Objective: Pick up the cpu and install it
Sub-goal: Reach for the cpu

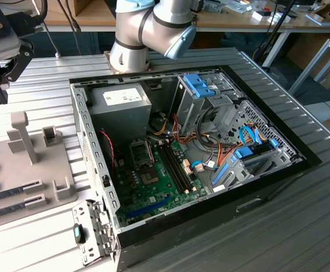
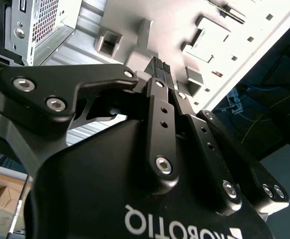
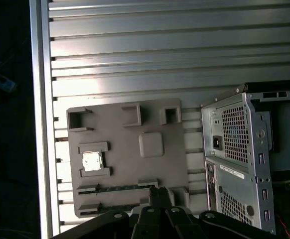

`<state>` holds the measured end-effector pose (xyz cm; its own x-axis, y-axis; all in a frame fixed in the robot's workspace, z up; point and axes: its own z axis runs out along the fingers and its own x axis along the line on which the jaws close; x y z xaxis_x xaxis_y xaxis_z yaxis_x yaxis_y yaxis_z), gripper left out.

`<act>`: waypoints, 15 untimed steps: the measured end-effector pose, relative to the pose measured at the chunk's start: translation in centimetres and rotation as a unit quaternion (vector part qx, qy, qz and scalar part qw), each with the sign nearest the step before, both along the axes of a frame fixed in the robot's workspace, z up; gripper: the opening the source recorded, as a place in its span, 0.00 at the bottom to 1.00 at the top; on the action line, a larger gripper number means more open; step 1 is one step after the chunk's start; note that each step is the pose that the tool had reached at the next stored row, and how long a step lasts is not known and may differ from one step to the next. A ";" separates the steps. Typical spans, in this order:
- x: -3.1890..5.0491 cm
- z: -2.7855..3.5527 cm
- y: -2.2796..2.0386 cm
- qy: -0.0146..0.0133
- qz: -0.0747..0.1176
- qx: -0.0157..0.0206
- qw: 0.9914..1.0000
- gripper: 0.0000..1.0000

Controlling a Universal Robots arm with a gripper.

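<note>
First wrist view: the cpu (image 3: 91, 161) sits in a pocket near the edge of the grey tray (image 3: 122, 149) farthest from the computer case (image 3: 239, 159) (open bench (image 3: 135, 50) lies beyond). The hand (image 3: 160, 191), fingers together, hovers over that tray.

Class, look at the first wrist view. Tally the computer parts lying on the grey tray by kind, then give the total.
cpu: 1
memory sticks: 2
Total: 3
</note>
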<state>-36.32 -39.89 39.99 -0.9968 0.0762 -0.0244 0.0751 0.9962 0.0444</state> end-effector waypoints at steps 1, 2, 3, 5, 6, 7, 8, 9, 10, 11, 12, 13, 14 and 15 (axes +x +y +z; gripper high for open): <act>-0.05 0.00 0.00 0.000 0.000 0.000 1.000 0.10; -0.08 0.00 0.00 0.000 0.000 0.000 1.000 0.10; -0.14 0.00 0.00 0.000 0.000 0.000 1.000 0.10; -0.24 0.00 0.00 0.000 0.000 0.000 1.000 0.10; -0.29 0.00 0.00 0.000 0.000 0.000 1.000 0.10; -0.33 0.00 0.00 0.000 0.000 0.000 1.000 0.10; -0.37 0.00 0.00 0.000 0.000 0.000 1.000 0.10; -0.41 0.00 0.00 0.000 0.000 0.000 1.000 0.10; -0.44 0.00 0.00 0.000 0.000 0.000 1.000 0.10; -0.49 0.00 0.00 0.000 0.000 0.000 1.000 0.10; -0.53 0.00 0.00 0.000 0.000 0.000 1.000 0.10; -0.58 0.00 0.00 0.000 0.000 0.000 1.000 0.10; -0.61 0.00 0.00 0.000 0.000 0.000 1.000 0.10; -0.65 0.00 0.00 0.000 0.000 0.000 1.000 0.10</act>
